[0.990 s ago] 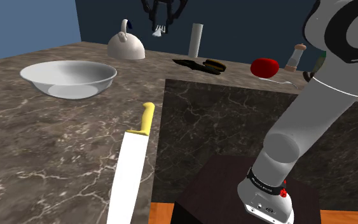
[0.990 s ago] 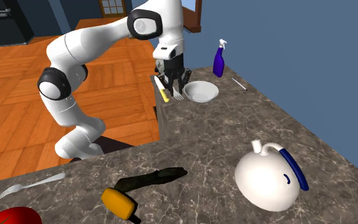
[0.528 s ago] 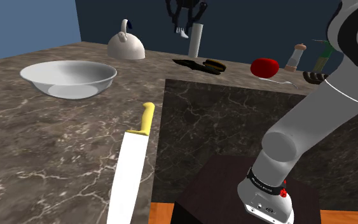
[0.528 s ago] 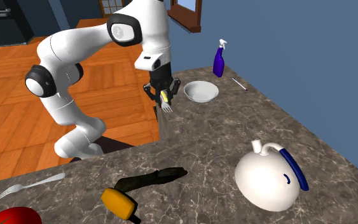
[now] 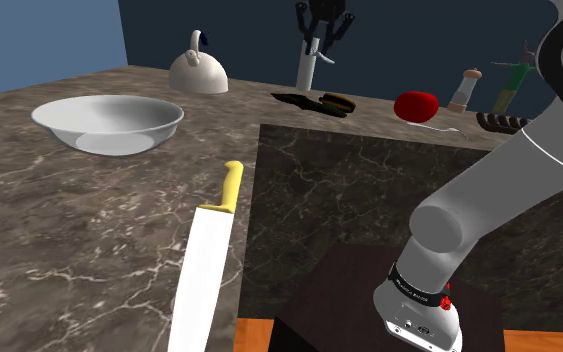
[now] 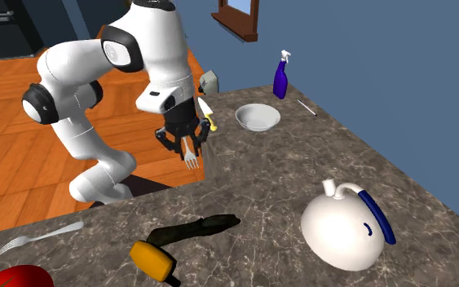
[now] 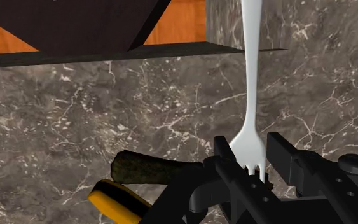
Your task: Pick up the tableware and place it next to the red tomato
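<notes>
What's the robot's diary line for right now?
step: carrying | black gripper: shut on white fork, above marble counter | red tomato: on counter, apart from fork | placed: no

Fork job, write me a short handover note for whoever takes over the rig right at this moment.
Gripper: shut on the white fork, held in the air over the marble counter.
Red tomato: on the counter near the shoulder view's upper right, with a second fork lying close by it.
Done: the fork is picked up.
Left: carry it over to the tomato, set it down beside it, open the fingers and back away.
</notes>
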Controlling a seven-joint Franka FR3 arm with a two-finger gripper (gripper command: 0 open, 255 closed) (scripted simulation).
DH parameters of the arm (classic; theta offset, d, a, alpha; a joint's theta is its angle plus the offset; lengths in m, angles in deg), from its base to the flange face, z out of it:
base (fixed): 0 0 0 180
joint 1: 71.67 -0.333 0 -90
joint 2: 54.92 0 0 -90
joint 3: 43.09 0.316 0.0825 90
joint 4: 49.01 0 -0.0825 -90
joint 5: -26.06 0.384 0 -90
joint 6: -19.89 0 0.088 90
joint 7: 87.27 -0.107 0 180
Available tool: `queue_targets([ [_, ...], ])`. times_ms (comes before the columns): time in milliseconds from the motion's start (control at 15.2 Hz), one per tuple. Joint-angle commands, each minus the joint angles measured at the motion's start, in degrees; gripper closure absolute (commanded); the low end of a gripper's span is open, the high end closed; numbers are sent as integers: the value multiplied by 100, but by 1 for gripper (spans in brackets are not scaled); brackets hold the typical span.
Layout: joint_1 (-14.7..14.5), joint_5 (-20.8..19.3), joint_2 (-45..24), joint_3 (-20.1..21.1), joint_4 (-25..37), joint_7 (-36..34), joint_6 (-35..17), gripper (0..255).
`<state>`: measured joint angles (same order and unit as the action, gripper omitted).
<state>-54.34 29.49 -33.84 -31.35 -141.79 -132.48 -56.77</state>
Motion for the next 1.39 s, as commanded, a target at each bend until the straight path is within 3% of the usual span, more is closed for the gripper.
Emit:
queue_targets([
  [0, 76, -46, 42, -217, -37, 308, 17, 255],
  [660, 481, -323, -162, -1268, 113, 1784, -10, 255],
  [1320, 930, -388, -1018, -2281, 1000, 3256, 29, 255],
])
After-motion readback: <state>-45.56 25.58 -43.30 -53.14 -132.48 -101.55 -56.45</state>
